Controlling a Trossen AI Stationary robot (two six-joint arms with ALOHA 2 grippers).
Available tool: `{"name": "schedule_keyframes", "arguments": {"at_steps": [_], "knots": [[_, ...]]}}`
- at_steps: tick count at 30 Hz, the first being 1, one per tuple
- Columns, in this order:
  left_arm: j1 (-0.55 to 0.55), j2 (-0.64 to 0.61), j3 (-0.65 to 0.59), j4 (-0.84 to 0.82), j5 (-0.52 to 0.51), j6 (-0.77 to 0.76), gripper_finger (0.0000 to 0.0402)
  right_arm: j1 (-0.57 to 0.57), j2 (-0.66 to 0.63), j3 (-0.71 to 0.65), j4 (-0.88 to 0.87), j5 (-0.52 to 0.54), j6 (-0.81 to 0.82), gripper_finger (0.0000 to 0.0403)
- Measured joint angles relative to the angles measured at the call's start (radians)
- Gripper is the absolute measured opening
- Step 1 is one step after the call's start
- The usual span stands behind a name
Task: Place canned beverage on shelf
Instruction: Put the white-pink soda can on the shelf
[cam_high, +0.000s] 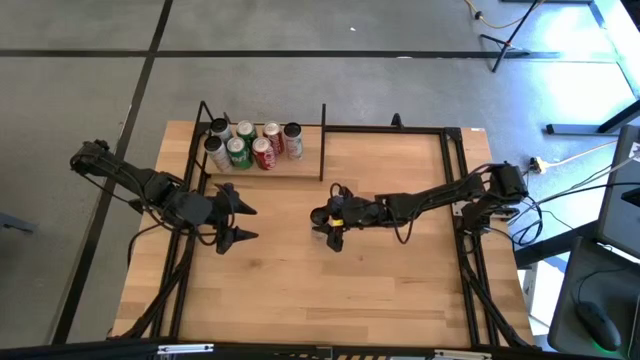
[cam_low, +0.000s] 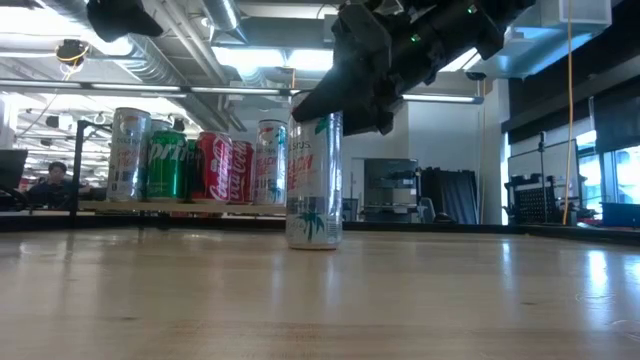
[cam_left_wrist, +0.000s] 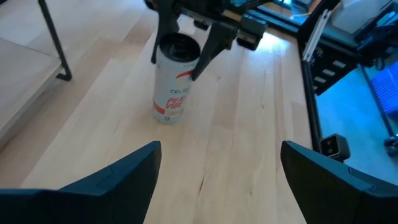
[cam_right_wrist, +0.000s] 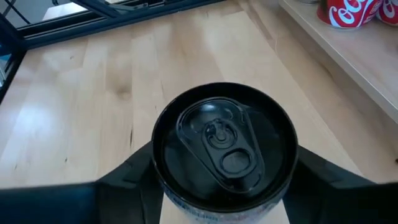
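Note:
A tall white can (cam_low: 314, 185) with red lettering and a black top (cam_right_wrist: 224, 140) stands upright on its base near the middle of the table. My right gripper (cam_high: 335, 228) reaches in from the table's right and is shut on its upper part. My left gripper (cam_high: 243, 223) is open and empty, to the can's left, with its fingers pointing toward the can (cam_left_wrist: 174, 84). The shelf (cam_high: 300, 165), a light-wood board in black rods, lies at the far left and carries several cans (cam_high: 250, 147). My right gripper pinches the can between its two fingers, one on each opposite side wall just below the rim (cam_left_wrist: 194, 65). The fingers (cam_left_wrist: 163, 37) come from above, slanting down from the table's right. The can stays upright with its base (cam_low: 313, 240) on the table.
The cans on the shelf are silver, green and red (cam_low: 210, 165) and fill its left half; its right part (cam_high: 308, 168) is bare. A black rod frame (cam_high: 455, 180) runs along the table's far and right sides. Bare tabletop (cam_high: 330, 290) lies toward the near edge.

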Motion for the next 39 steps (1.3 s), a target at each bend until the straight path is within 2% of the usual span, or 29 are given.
{"name": "schedule_keyframes", "arguments": {"at_steps": [8, 16, 21, 27, 39], "knots": [[0.0, 0.0, 0.0, 0.013, 0.027, 0.002, 0.032, -0.001, -0.035, 0.018, -0.026, -0.035, 0.002, 0.0218], [0.0, 0.0, 0.0, 0.013, 0.046, 0.0, 0.032, -0.026, -0.038, 0.159, -0.068, -0.106, -0.068, 0.0218], [0.0, 0.0, 0.0, 0.013, 0.055, -0.003, 0.032, -0.077, -0.038, 0.266, -0.197, -0.157, -0.133, 0.0218], [-0.001, 0.0, 0.0, 0.02, 0.052, -0.002, 0.032, -0.137, -0.039, 0.342, -0.274, -0.221, -0.193, 0.0218], [0.0, 0.0, 0.0, 0.021, -0.031, -0.002, 0.032, -0.287, 0.011, 0.449, -0.264, -0.395, -0.294, 0.0218]]}}
